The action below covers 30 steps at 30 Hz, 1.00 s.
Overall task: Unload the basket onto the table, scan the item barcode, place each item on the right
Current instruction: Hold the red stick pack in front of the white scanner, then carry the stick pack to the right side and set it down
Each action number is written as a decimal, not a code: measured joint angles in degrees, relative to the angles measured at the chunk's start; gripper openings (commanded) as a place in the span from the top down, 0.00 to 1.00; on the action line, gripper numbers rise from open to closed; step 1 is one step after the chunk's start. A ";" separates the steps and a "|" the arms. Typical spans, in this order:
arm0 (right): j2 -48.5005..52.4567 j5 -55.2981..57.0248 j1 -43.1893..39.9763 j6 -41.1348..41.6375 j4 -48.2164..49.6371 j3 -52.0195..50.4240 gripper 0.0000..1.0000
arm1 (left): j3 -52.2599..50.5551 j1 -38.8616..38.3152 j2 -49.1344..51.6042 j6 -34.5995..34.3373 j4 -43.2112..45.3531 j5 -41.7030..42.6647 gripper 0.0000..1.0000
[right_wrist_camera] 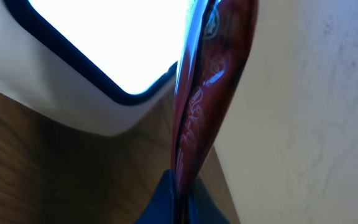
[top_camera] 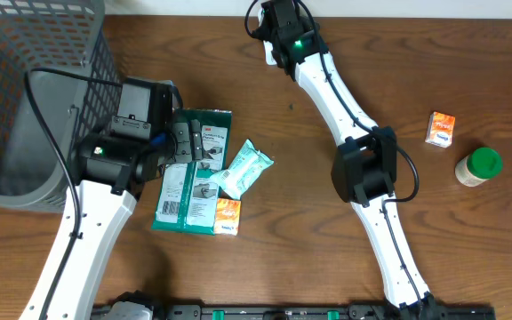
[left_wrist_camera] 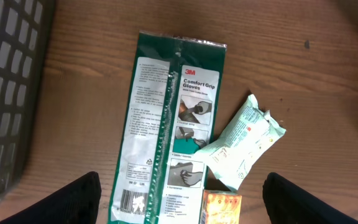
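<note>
My right gripper (right_wrist_camera: 180, 193) is shut on a thin, glossy red packet (right_wrist_camera: 210, 81), which stands edge-on between the black fingertips. Beside it is a white housing (right_wrist_camera: 86, 99) with a bright, dark-rimmed window. In the overhead view this gripper (top_camera: 278, 31) is at the table's far edge and the packet is hidden. My left gripper (left_wrist_camera: 179, 208) hangs open above a green 3M glove pack (left_wrist_camera: 166, 124), whose barcode (left_wrist_camera: 132, 202) faces up between the black fingers (left_wrist_camera: 73, 199). It holds nothing.
A pale green wipe pack (top_camera: 245, 169) lies on the glove pack, and a small orange box (top_camera: 228, 216) lies beside it. A grey basket (top_camera: 25, 89) stands at the left. Another orange box (top_camera: 441, 129) and a green-lidded jar (top_camera: 478, 166) sit at the right.
</note>
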 measured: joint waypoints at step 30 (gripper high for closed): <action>-34.29 -31.12 -12.00 37.00 -45.75 1.53 0.99 | 0.00 0.00 0.00 0.00 0.00 0.00 0.16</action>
